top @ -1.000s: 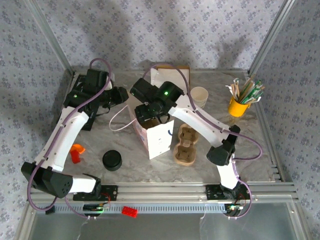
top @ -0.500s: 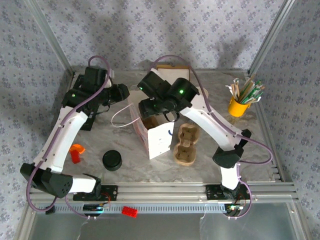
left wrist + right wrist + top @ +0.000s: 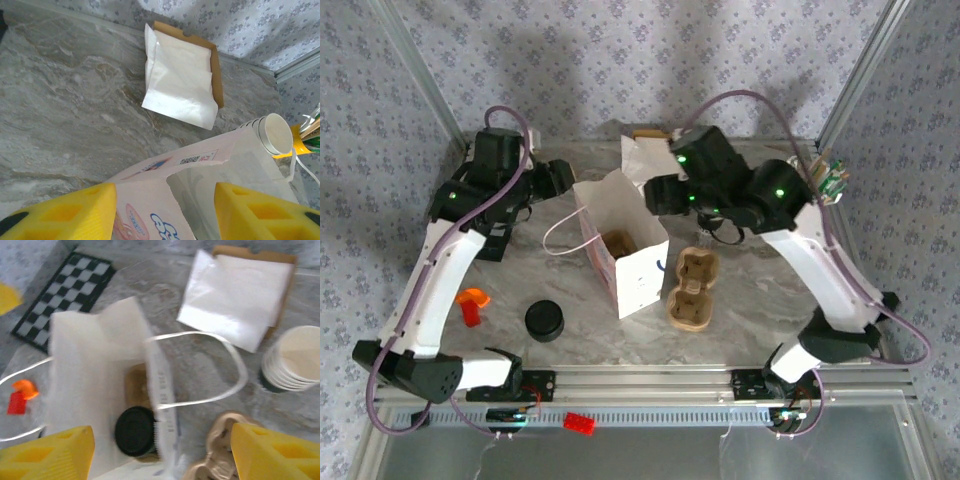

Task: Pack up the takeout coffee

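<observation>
Nearest, on the metal rail at the table's front edge, a small red block (image 3: 578, 422) is seen. Beyond it, on the grey marbled table (image 3: 760, 290), a squat stack of black round lids (image 3: 545, 320) stands at 8 o'clock from the white paper bag (image 3: 638, 282), which has thin loop handles. A small orange-red plastic piece (image 3: 470, 305) lies farther out at 9 o'clock. A brown moulded-pulp cup carrier (image 3: 692, 292) lies just beside the bag at 3 o'clock. The bag stands upright and open at mid-table. Inside it, the takeout coffee (image 3: 135, 431) is set on a brown card base at the bottom, its round black lid facing up; the cup's paper wall is hidden under the lid and cannot be made out. The right gripper (image 3: 162, 440) is held above the bag at about 1 o'clock, its yellow fingers spread wide with nothing between them. The left gripper (image 3: 166, 192) is held at the bag's 11 o'clock, its yellow fingers likewise parted, the bag's upper edge seen beyond the gap and nothing clamped. Farther back, a black-and-white checkered mat (image 3: 65, 295) lies at 10 o'clock, a stack of lidless cream paper cups (image 3: 292, 365) stands at 1 o'clock, a yellow cup of stirrers (image 3: 299, 145) is placed at 2 o'clock, and white napkins in a shallow brown card tray (image 3: 180, 75) lie at 12 o'clock by the back wall.
</observation>
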Robot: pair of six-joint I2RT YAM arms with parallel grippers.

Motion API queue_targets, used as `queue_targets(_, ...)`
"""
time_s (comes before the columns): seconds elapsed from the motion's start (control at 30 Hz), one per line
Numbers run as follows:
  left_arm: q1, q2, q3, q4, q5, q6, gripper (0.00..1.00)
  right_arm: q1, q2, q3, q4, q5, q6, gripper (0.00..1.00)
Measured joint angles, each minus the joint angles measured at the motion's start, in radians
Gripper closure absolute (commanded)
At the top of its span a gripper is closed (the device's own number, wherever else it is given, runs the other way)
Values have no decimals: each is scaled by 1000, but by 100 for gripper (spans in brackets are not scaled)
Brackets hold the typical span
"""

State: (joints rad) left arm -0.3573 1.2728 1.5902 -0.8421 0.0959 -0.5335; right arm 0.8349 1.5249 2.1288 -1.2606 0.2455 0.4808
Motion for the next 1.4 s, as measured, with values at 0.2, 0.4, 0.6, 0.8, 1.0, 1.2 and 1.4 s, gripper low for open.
queue_targets(0.2, 41, -102, -52, 7, -31, 29, 43, -223, -178, -267, 100, -5, 1, 25)
queue_targets(0.4, 58, -191, -165, 8, -64, 49, 41, -463, -286, -480, 163, -21, 3, 24)
queue_targets(0.6, 64, -233, -246, 8, -90, 67, 39, -743, -304, -625, 181, -91, 19, 27)
queue_targets(0.8, 65, -257, -286, 35, -80, 81, 37, -925, -254, -647, 188, -146, 9, 36)
queue_targets(1.0, 65, -259, -301, 71, -58, 82, 37, -1041, -171, -652, 217, -200, -28, 47)
queue_targets(1.2, 65, -258, -305, 98, -55, 89, 36, -1061, -58, -629, 231, -212, -53, 54)
queue_targets(1.4, 65, -253, -305, 114, -56, 92, 36, -1062, -9, -563, 243, -208, -58, 58)
